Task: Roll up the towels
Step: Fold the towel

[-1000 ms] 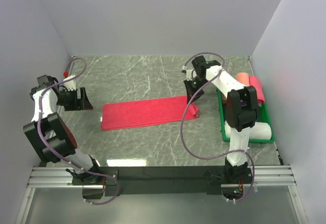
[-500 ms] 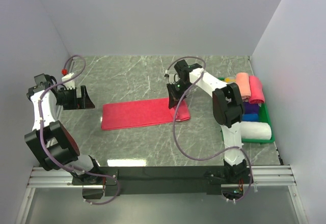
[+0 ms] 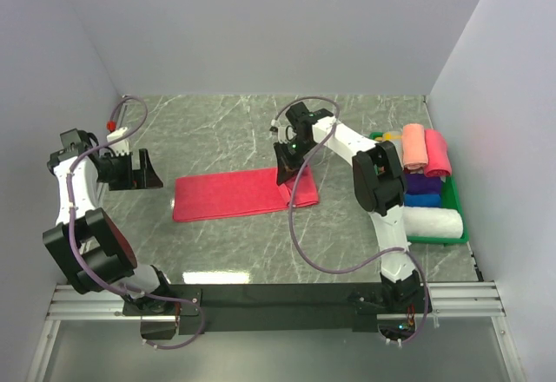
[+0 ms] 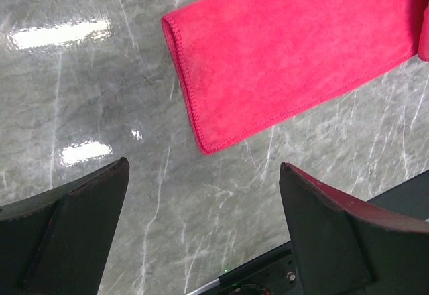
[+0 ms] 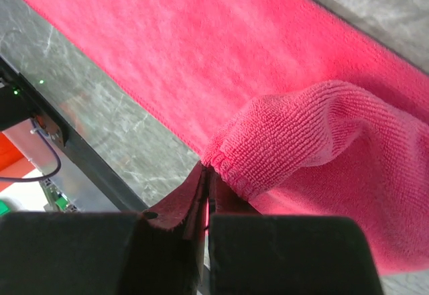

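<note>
A crimson-red towel (image 3: 228, 194) lies folded in a long strip across the middle of the marble table. My right gripper (image 3: 287, 172) is shut on the hem of the towel's right end and holds it lifted and folded back over the strip; the pinched fold (image 5: 295, 141) bulges just past the fingertips, above the flat cloth (image 5: 201, 47). My left gripper (image 3: 146, 170) hovers open to the left of the towel's left end (image 4: 201, 87), with only bare table between its fingers (image 4: 322, 234).
A green tray (image 3: 449, 226) at the right edge holds rolled towels: salmon (image 3: 413, 146), pink (image 3: 437, 153), blue (image 3: 422, 189) and white (image 3: 431, 220). Purple cables loop off both arms. Grey walls close in the table on three sides.
My right gripper has carried the towel's right end leftward, folding it back over the strip, so the flat part is shorter. My left gripper opened wider and has barely moved.
</note>
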